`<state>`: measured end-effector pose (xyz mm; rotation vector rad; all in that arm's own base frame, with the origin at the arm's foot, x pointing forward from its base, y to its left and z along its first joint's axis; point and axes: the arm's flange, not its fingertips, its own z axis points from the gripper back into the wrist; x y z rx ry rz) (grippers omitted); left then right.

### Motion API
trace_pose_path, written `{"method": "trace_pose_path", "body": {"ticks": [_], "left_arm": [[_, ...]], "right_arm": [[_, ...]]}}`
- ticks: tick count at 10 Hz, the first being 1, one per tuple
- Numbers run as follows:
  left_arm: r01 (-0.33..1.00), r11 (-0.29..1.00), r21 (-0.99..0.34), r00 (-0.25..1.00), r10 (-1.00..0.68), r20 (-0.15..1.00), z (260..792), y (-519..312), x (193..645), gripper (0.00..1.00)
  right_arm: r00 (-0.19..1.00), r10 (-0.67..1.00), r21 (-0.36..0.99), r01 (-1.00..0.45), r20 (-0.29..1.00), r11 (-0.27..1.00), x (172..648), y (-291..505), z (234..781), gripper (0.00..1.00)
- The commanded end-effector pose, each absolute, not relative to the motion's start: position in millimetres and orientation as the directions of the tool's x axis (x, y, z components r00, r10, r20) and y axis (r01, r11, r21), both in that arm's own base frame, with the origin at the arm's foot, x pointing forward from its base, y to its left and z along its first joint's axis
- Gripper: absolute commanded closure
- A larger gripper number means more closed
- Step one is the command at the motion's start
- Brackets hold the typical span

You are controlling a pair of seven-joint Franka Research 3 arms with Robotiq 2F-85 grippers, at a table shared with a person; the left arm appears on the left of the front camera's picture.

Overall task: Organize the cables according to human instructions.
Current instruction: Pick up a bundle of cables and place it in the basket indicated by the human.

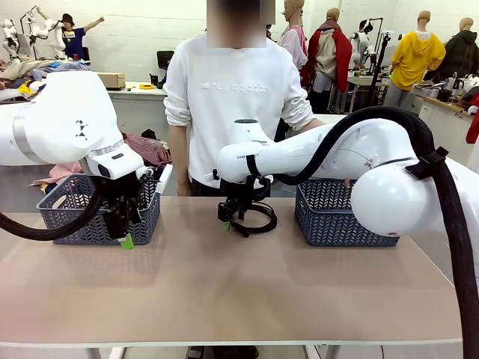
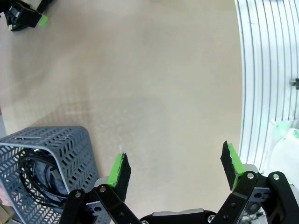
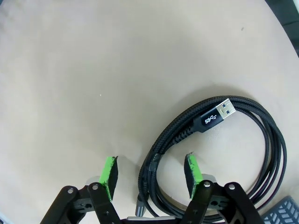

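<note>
The right gripper (image 3: 150,176) hangs open at the lower middle of its wrist frame, its pads straddling one edge of the coiled cable (image 3: 261,140) on the table (image 3: 93,70), nothing clamped. The left gripper (image 2: 175,168) gapes wide and empty beside the left basket (image 2: 70,140), where another coil lies. Closing now may pinch a single strand, so the coil could unravel when lifted

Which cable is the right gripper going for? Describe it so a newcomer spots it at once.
Start at the tan table and look between the two grey baskets, under the right gripper. There a coiled black braided cable lies flat on the tabletop, its coil running between the open green pads. Unlike the cords in the left basket, it lies outside any basket and shows a silver USB plug.
</note>
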<state>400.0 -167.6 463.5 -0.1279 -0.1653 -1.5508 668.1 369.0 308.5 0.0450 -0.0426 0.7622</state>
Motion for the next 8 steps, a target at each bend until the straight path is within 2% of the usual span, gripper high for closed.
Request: {"method": "trace_pose_path", "body": {"ticks": [1,2,3,4,5,6,7,8], "left_arm": [[0.999,0.020,0.025,0.015,-0.983,0.185,464.4,-166.1,400.2,0.00],[0.999,0.020,0.025,0.015,-0.983,0.185,464.4,-166.1,400.2,0.00],[0.999,0.020,0.025,0.015,-0.983,0.185,464.4,-166.1,400.2,0.00],[0.999,0.020,0.025,0.015,-0.983,0.185,464.4,-166.1,400.2,0.00],[0.999,0.020,0.025,0.015,-0.983,0.185,464.4,-166.1,400.2,0.00],[0.999,0.020,0.025,0.015,-0.983,0.185,464.4,-166.1,400.2,0.00],[0.999,0.020,0.025,0.015,-0.983,0.185,464.4,-166.1,400.2,0.00],[0.999,0.020,0.025,0.015,-0.983,0.185,464.4,-166.1,400.2,0.00]], "right_arm": [[0.739,0.670,-0.021,-0.670,0.068,0.742,677.3,379.3,312.4,0.59],[0.740,0.669,-0.021,-0.669,0.070,0.743,677.0,379.2,312.5,0.45],[0.742,0.667,-0.020,-0.667,0.067,0.745,676.6,378.9,311.5,0.79],[0.743,0.665,-0.021,-0.666,0.070,0.746,675.9,378.7,311.6,0.64],[0.743,0.665,-0.025,-0.665,0.074,0.746,675.5,378.7,313.5,0.99],[0.744,0.664,-0.028,-0.664,0.078,0.747,674.8,378.4,314.5,0.84],[0.741,0.666,-0.032,-0.666,0.086,0.745,673.6,378.5,318.1,1.00],[0.737,0.671,-0.023,-0.671,0.088,0.741,670.1,378.8,323.5,1.00]]}}
